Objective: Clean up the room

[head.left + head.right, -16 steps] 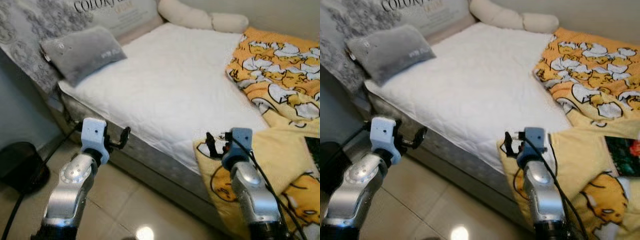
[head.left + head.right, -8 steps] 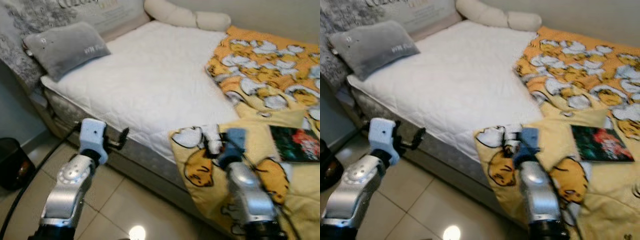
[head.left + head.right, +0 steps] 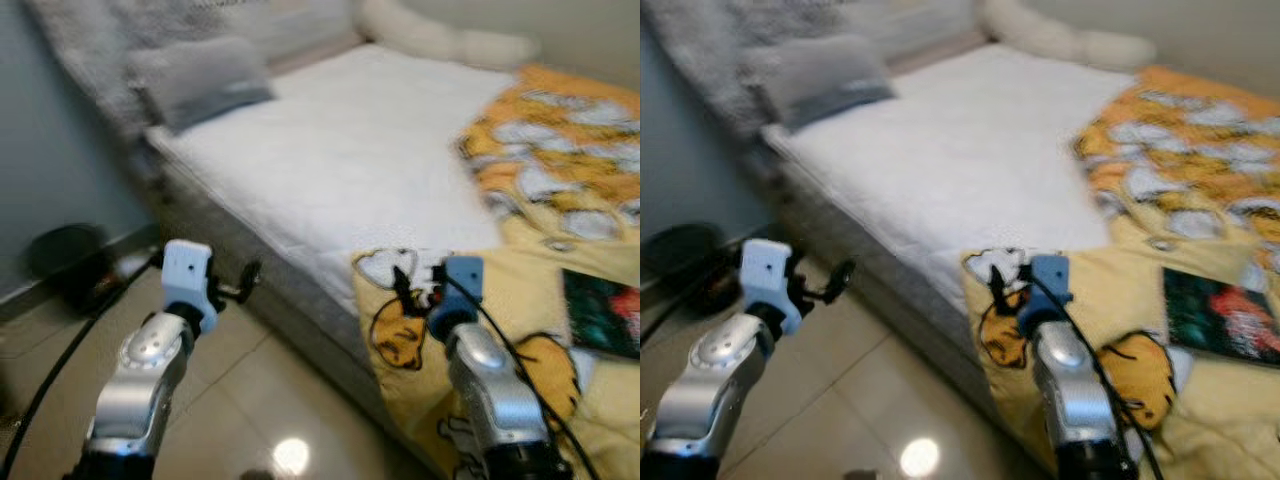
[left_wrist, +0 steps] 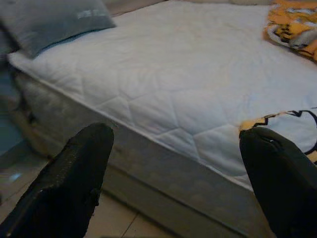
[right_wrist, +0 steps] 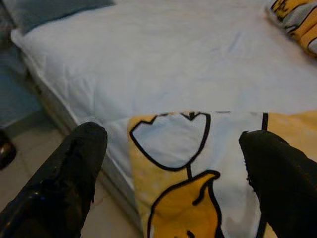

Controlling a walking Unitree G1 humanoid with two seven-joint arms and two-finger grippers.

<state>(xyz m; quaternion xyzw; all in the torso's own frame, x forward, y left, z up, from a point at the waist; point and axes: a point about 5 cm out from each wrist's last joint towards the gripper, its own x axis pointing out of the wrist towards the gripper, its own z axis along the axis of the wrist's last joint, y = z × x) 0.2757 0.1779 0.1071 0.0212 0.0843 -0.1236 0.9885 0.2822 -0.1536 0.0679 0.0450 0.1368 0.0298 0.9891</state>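
Observation:
A bed with a white quilted mattress (image 3: 370, 160) lies before me. A yellow blanket (image 3: 560, 210) printed with ducks covers its right side and hangs over the near edge. A dark book (image 3: 605, 315) rests on the blanket at the right. My left gripper (image 3: 243, 282) hovers open over the floor beside the bed's edge. My right gripper (image 3: 412, 287) is open just above the blanket's hanging corner (image 5: 173, 144). In both wrist views the black fingers (image 4: 74, 173) stand wide apart with nothing between them.
A grey pillow (image 3: 200, 75) and a cream bolster (image 3: 450, 40) lie at the head of the bed. A black bin (image 3: 65, 250) sits on the tiled floor (image 3: 250, 400) at the left, by a grey wall. The picture is blurred.
The whole picture has shifted right and blurred, so the camera has swung left. Both arms have moved too and both grippers stay open.

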